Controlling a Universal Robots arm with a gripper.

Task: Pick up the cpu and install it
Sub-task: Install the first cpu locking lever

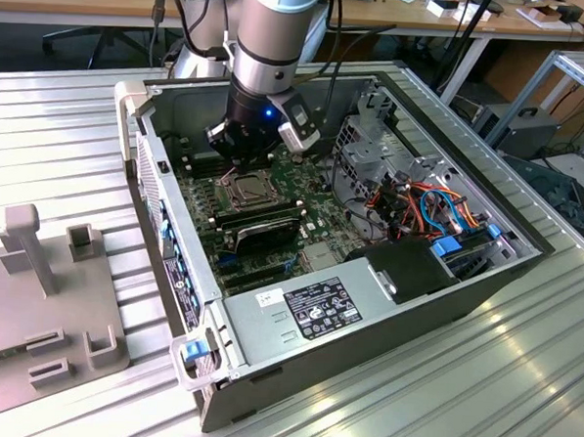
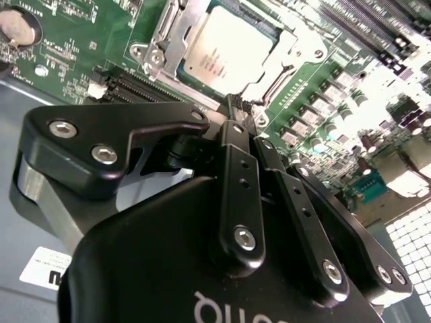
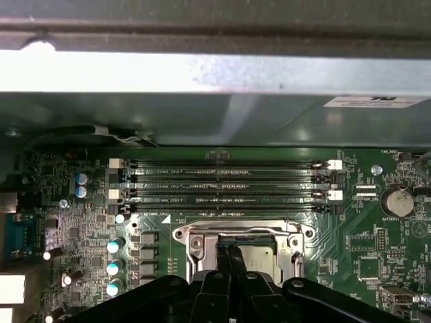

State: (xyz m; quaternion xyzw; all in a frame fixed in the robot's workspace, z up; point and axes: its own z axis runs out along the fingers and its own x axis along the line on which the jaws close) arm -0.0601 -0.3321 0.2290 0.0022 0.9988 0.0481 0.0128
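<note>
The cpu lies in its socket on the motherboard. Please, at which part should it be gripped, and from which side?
Probably from straight above, with the jaws on two opposite edges. The cpu lies flat and thin, with a metal frame close around it, so no sideways approach looks free. Whether the frame covers its rim I cannot tell.
</note>
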